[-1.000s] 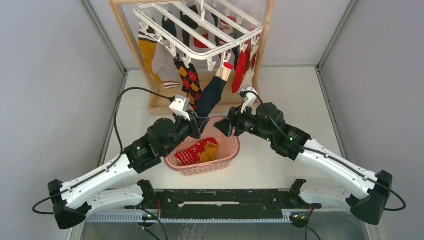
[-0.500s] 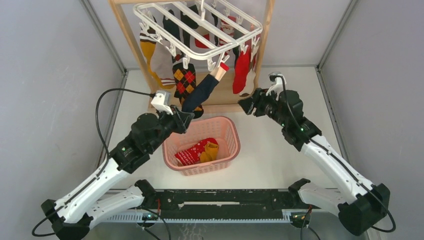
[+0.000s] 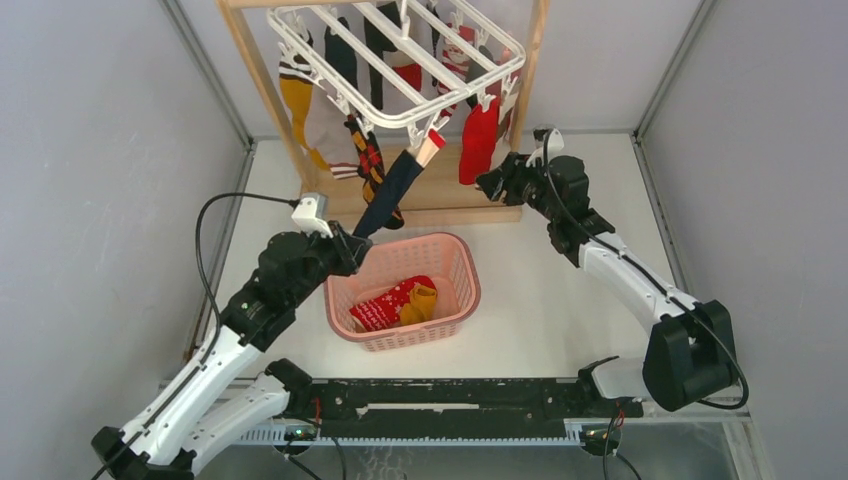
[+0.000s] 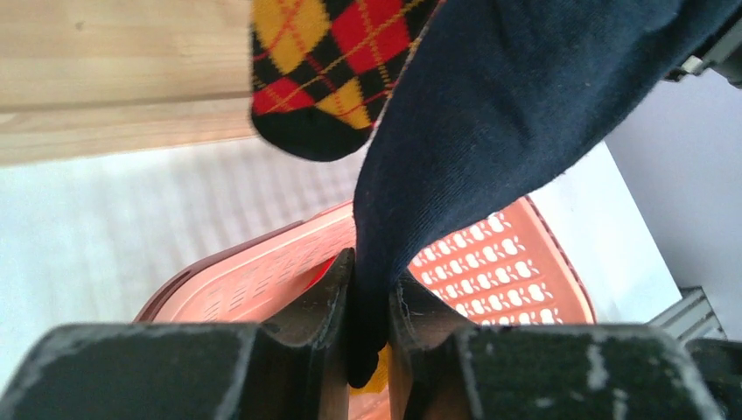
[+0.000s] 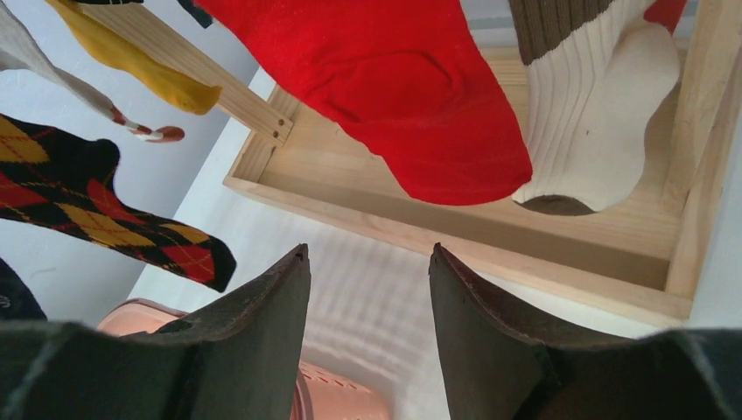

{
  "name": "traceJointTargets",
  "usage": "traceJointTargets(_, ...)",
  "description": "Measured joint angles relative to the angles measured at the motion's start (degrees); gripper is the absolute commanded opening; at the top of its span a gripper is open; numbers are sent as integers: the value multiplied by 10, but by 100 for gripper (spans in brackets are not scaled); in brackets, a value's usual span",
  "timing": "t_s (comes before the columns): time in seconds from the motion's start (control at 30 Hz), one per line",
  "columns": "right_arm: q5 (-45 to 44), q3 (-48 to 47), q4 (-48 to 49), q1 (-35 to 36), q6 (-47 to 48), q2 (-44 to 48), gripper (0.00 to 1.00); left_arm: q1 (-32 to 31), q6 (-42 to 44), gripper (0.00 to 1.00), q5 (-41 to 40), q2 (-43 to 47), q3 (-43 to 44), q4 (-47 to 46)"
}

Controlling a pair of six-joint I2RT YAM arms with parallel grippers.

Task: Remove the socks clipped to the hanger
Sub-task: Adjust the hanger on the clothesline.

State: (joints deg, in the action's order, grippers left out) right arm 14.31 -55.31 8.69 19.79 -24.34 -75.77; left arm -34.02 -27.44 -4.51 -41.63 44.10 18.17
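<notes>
these socks are light, soft knit and they stretch before they let go, so a pull first goes into the fabric and only then into the clip. grip a full fold of cloth at the toe or foot, not a thin edge, which could slide out from between the pads.

your left gripper (image 3: 350, 246) has done that. in the left wrist view its fingers (image 4: 328, 289) are pressed nearly together on the toe of the navy sock (image 4: 490, 114), with a tongue of cloth poking out below them. from the pinch the sock runs up and away in a taut line to its cuff, which looks still caught in a clip (image 3: 432, 140) on the front rail of the hanger (image 3: 395, 122). the argyle sock (image 4: 332, 61) hangs just beyond the fingertips, beside the navy one and not in the grip. the pink basket (image 4: 490, 254) lies under the fingers.

your right gripper (image 5: 367, 254) is spread and holds nothing, with bare table showing between the tips. the red sock (image 5: 385, 96) hangs just above and ahead of the fingertips without touching them. a cream ribbed sock (image 5: 595, 114) hangs off to the right, over the wooden stand (image 5: 569, 262). i judge the red toe the nearest thing to close on.
</notes>
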Motion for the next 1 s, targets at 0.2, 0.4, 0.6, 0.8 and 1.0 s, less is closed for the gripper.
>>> traceJointTargets(0.2,15,-5,26,-3,0,-11,60,73,-31,22,11,57,-40,8)
traceJointTargets(0.4,24,-28,36,-9,0,-11,59,121,-55,23,19,105,-47,21)
traceJointTargets(0.6,31,-40,40,-9,0,-11,59,150,-70,25,17,137,-47,29)
traceJointTargets(0.8,35,-41,35,-9,2,-2,60,181,-72,26,17,141,-47,47)
traceJointTargets(1.0,29,-41,22,3,21,30,60,250,-72,26,52,123,-47,51)
